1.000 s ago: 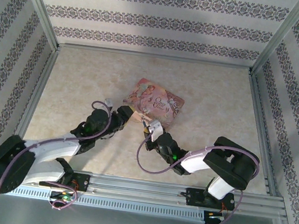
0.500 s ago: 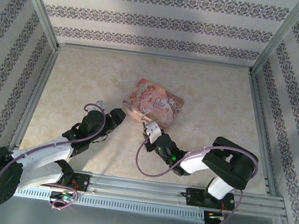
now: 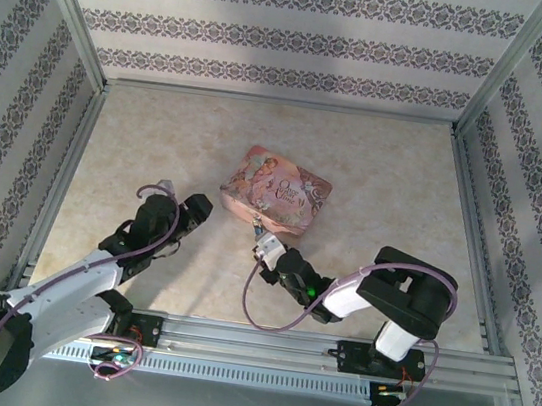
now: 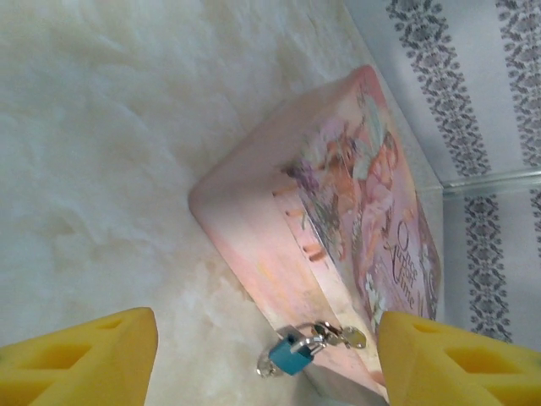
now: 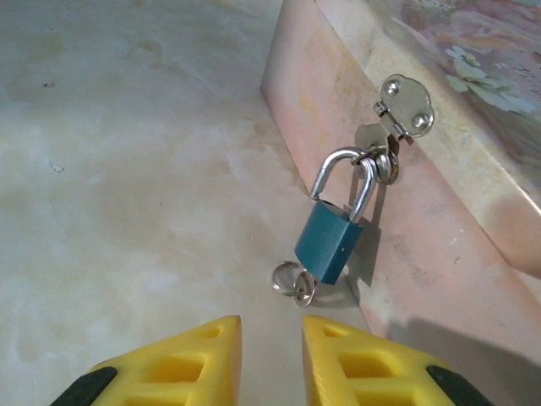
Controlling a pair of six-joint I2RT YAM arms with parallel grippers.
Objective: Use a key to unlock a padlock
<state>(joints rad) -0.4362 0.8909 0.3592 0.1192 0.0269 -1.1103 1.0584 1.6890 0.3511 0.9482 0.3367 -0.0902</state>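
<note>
While the pink box [image 3: 275, 188] lies flat near the middle of the table [image 3: 387, 169], the padlock [image 5: 331, 241] hangs from a small metal hasp [image 5: 404, 106] on the box wall that faces the arms. Its silvery bow runs through the hasp's loop, and only one leg of the bow appears to meet the blue body. The body leans at a slant, with its lower end on or just above the table, close beside the box wall. At that lower end sits the key [image 5: 293, 283]. Its ringed head shows, but its blade cannot be made out.

The right gripper [image 5: 272, 355] hovers low over the table just short of the lock, pointing at it. Its yellow fingers stand a narrow gap apart with nothing between them, and they touch neither the key nor the lock.

The left gripper [image 4: 269, 338] is spread wide and empty. It is aimed at the box from the left, and the lock is seen between its two fingers but clear of both. In the overhead view it sits apart from the box, near its left corner.
</note>
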